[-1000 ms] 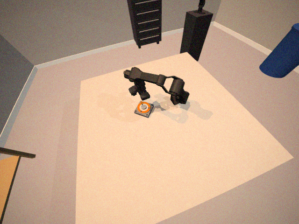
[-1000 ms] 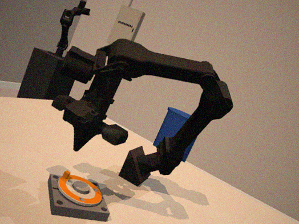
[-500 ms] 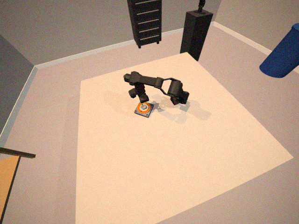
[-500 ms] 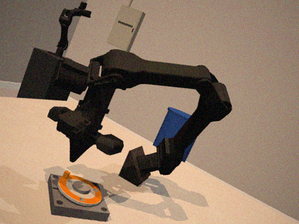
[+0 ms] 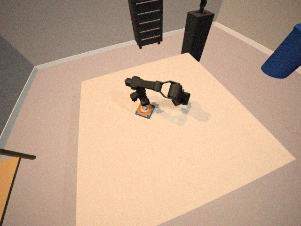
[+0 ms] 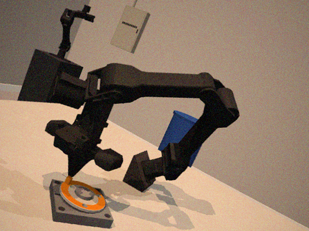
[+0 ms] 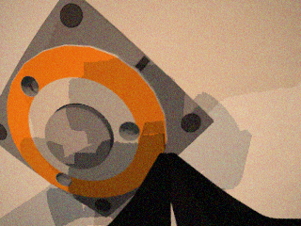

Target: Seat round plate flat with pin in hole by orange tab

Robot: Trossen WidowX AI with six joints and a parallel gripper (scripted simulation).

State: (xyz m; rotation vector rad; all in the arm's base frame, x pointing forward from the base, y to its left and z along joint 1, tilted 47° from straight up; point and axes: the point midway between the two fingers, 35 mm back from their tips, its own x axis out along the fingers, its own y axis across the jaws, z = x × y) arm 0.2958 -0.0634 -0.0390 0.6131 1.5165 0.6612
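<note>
- Orange plate (image 7: 94,120) sits on its grey base (image 7: 165,85) near the worktop's middle.
- My gripper (image 6: 72,173), pinched together on nothing, points down at the orange tab (image 6: 68,179).
- My wrist view best shows the plate's small holes.

You find no legible text anywhere; the wall box (image 6: 129,28) carries only a row of dark marks too small to read.
</note>
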